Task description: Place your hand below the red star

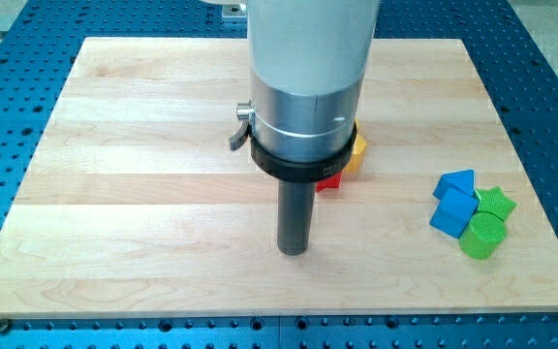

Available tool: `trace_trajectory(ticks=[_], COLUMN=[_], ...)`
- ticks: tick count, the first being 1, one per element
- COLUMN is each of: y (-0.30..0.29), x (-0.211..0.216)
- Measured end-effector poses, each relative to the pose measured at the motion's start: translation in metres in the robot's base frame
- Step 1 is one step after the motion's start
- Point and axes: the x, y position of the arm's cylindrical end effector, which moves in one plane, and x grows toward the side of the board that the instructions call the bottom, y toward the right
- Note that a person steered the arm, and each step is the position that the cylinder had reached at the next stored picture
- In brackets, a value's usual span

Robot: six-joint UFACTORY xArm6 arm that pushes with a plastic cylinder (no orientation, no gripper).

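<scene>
My tip [294, 250] rests on board [124, 194], holding nothing, below-left of red block [329, 181]; shape mostly hidden behind arm. Placement apparently near complete; slight rightward alignment possibly remaining.

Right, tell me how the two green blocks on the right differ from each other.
The green star has a notched, pointed outline, while the green cylinder is round. The star lies nearer the view's top and right; the cylinder sits nearer the view's bottom. The star touches the blue blocks from the view's right, the cylinder from below. Both share the same bright green. My tip is far to their left.
</scene>
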Motion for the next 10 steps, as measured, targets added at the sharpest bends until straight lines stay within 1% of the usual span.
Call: trace_trajectory(ticks=[1,2,6,7,9,10], y=[0.000,0.001,0.015,-0.008,0.005,0.030], x=[-0.004,-0.023,-0.024,-0.026,-0.006,0.011])
